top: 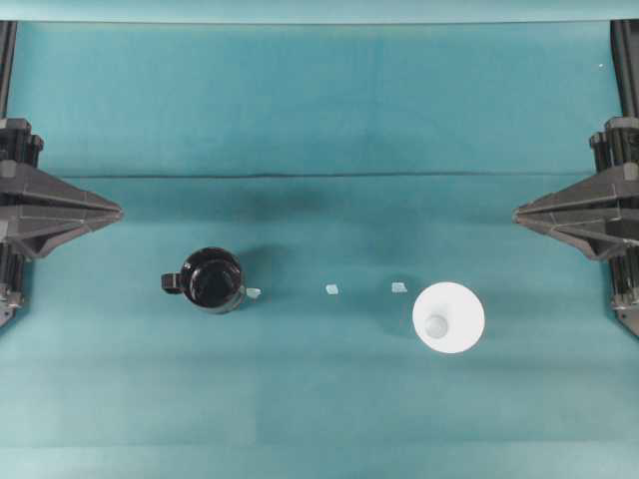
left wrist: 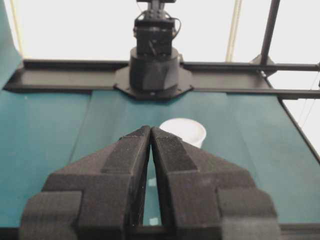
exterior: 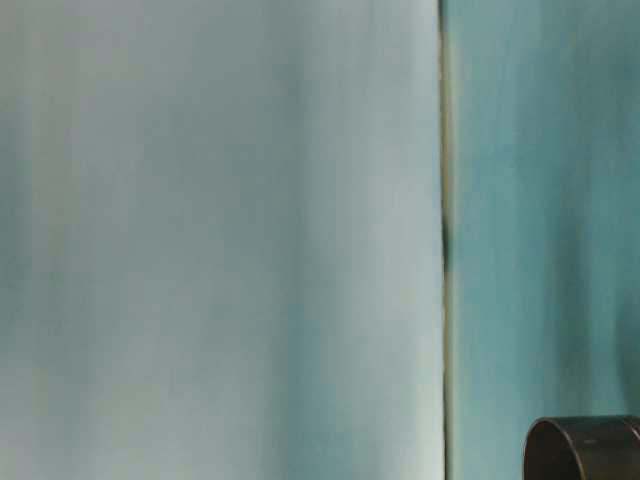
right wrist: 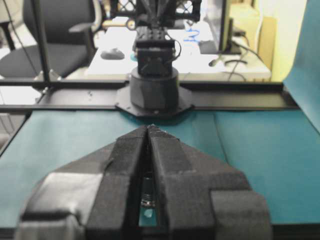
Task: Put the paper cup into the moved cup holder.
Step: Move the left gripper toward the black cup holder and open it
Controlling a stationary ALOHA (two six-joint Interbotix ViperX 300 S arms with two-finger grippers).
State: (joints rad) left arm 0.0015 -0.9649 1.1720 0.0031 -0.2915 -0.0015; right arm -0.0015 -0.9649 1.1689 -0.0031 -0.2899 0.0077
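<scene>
On the teal cloth (top: 319,120), seen from overhead, I have the paper cup (top: 448,317) standing toward the right and the cup holder (top: 213,279) well apart from it toward the left, its small handle (top: 171,282) pointing at the left edge. Three small pale tabs (top: 332,289) sit in a row between them, one touching the holder's rim. My left gripper (top: 118,213) waits at the left edge, clenched on nothing, tips meeting in its wrist view (left wrist: 150,129), where the cup (left wrist: 184,131) shows just beyond. My right gripper (top: 517,212) is pulled back at the right edge, likewise clenched and empty (right wrist: 148,128).
</scene>
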